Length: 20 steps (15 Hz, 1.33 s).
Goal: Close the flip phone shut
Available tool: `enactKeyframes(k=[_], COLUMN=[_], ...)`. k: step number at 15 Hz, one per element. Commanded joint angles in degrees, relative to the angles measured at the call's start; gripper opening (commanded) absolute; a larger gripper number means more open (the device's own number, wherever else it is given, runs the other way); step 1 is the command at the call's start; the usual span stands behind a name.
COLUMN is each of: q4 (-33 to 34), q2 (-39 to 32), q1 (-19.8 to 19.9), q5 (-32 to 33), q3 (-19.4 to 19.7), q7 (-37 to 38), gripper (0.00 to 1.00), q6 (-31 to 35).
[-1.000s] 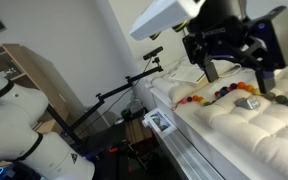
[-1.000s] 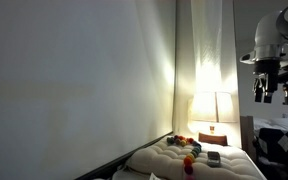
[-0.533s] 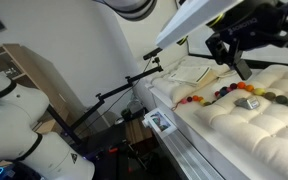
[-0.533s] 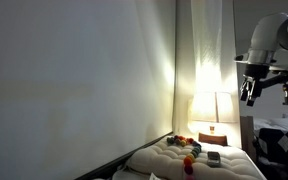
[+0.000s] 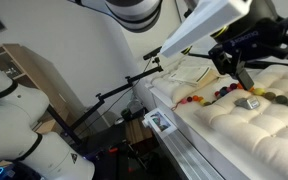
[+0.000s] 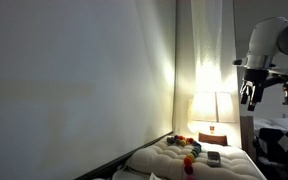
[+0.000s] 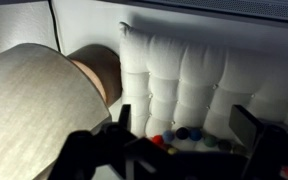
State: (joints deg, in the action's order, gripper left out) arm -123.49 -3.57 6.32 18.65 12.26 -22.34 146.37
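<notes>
Flip phone (image 5: 250,102) lies on the quilted white counter (image 5: 246,128), a small silver-grey shape just beside the row of multicoloured balls (image 5: 210,97) and apart from them. It is too small in this view to tell how far its two halves are folded. In an exterior view taken from the foot of the counter, the phone (image 6: 213,158) sits near the front edge, with the balls (image 6: 189,160) to one side and a lit lamp (image 6: 212,104) behind.

The claw (image 5: 242,78) hangs in the air well above the counter and touches nothing. In the wrist view its two dark fingers (image 7: 124,116) stand wide apart, released, with only padded counter and a few balls (image 7: 179,134) visible between them. It holds nothing. In an exterior view the claw (image 6: 250,98) points downward, high to the right of the lamp.
</notes>
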Motion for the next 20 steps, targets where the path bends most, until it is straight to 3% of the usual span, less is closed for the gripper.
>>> enactKeyframes(k=[1, 2, 3, 12, 16, 20], q4=[1.7, 1.8, 2.8, 13.3, 19.9, 23.5], q2=[-2.4, -3.5, -5.3, -20.4, -26.8, -29.9], q1=[0.7, 0.5, 0.0, -5.2, -8.1, -7.9], q5=[2.9, 1.3, 4.2, 15.5, 21.2, 19.7], q3=[-1.3, -2.1, -2.3, -4.4, -2.5, -2.9], q7=[1.8, -1.4, 1.3, 3.7, 12.7, 19.8], gripper=[1.00, 1.00, 1.00, 1.00, 1.00, 1.00], q6=[-0.6, -0.7, -1.1, -1.8, 1.7, 4.0])
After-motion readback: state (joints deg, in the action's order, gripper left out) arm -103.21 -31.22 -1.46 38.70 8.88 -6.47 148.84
